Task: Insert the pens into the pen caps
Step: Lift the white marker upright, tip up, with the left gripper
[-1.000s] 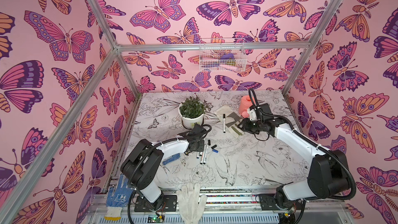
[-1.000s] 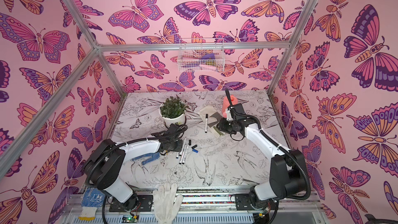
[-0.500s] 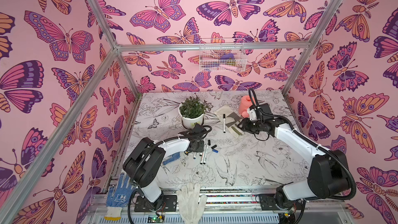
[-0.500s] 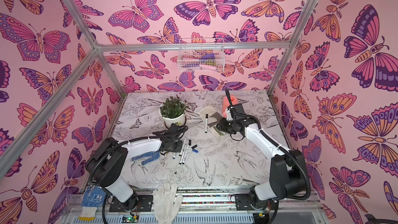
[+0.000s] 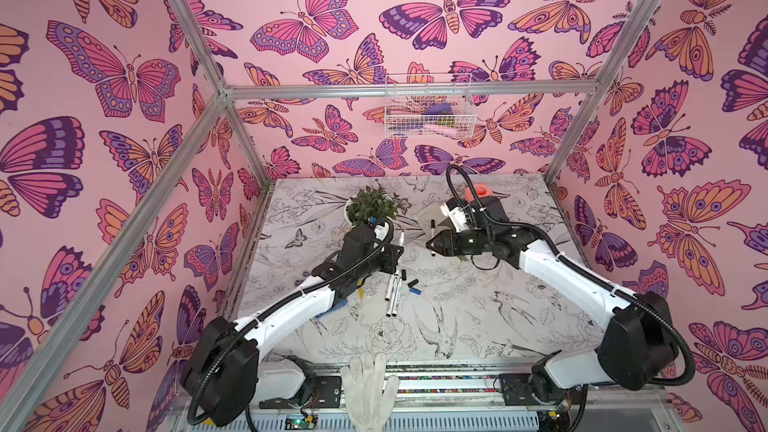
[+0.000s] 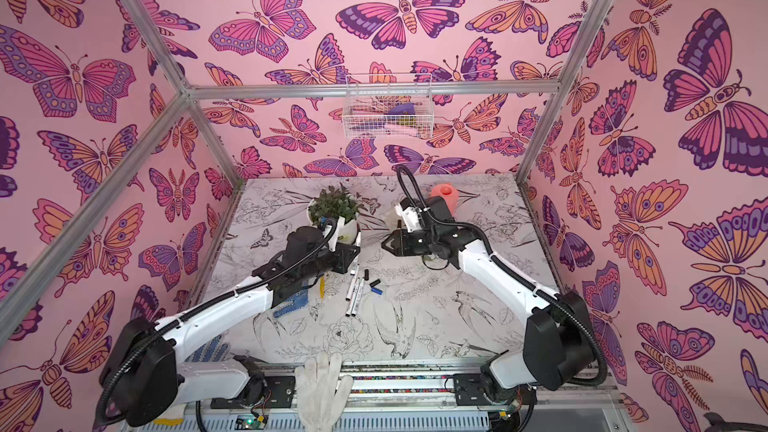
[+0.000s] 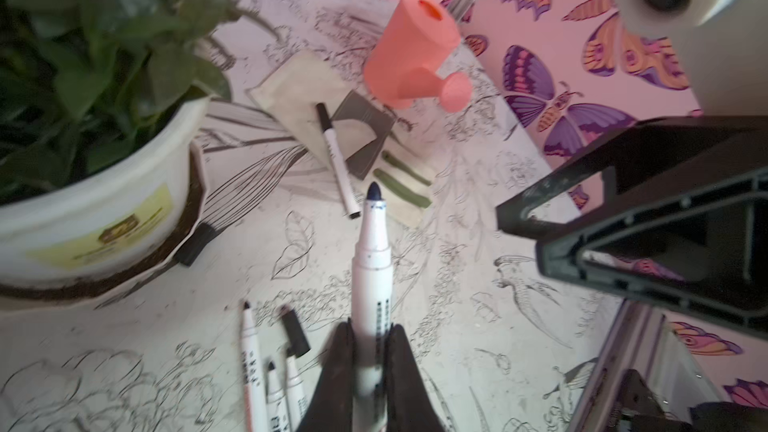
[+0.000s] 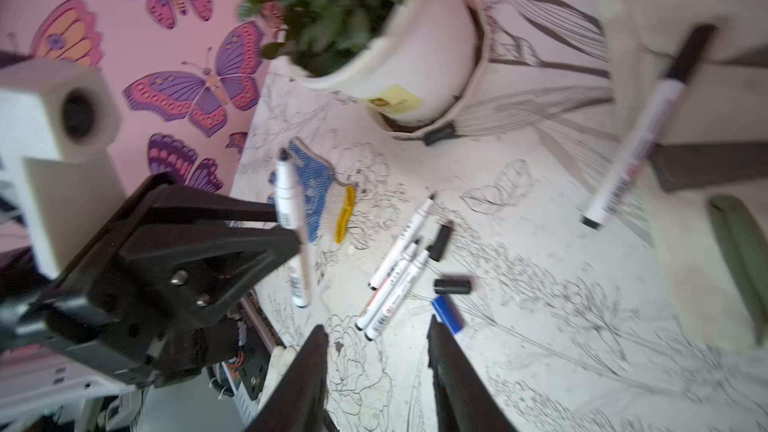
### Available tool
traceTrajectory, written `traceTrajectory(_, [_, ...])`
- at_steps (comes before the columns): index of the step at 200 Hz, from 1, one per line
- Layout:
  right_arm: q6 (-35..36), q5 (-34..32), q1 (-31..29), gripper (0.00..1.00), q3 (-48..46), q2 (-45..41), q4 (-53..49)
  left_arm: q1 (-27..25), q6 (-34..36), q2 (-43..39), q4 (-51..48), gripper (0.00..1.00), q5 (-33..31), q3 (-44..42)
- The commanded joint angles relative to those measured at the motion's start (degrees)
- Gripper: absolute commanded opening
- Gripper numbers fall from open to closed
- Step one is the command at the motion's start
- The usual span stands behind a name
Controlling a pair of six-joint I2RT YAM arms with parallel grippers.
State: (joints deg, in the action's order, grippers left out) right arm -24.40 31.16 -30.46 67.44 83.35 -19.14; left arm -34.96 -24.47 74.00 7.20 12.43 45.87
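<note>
Your left claw point(image 7: 371, 328) is clamped on an uncapped marker pen point(image 7: 372, 268), held clear of the table point(image 5: 478, 326) with its dark tip pointing outward, evidently so a cap can be pushed straight on. Your right claw point(image 8: 376, 324) hangs above the loose caps with jaws apart and nothing between them, apparently to fetch one. You have five pens: the one held, three uncapped pens point(image 8: 399, 268) side by side on the table, and a capped pen point(image 8: 640, 130) well apart near the orange watering can point(image 7: 411, 47) (the only one finished). Four caps lie loose: a black cap point(image 8: 440, 241), a second black cap point(image 8: 452, 285) and a blue cap point(image 8: 446, 314) beside the trio, and a third black cap point(image 8: 438, 133) against the plant pot point(image 8: 419, 64).
</note>
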Motion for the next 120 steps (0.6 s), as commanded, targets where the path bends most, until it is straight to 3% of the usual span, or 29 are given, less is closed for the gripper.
traceTrajectory(1, [2.72, 4.57, -1.18, 0.43, 3.91, 1.41, 1.52, -0.80, 0.65, -0.06, 7.76, 0.00, 4.60, -1.36])
traceTrajectory(84, [-1.28, 3.27, -1.18, 0.42, 7.61, 6.22, 4.78, -2.74, 3.10, -3.16, 12.97, 0.00, 4.62, -3.16])
traceTrajectory(120, [-4.09, 5.23, -1.18, 0.30, 6.66, 6.34, 8.08, -3.07, 2.96, -2.29, 13.92, 0.00, 4.04, -2.92])
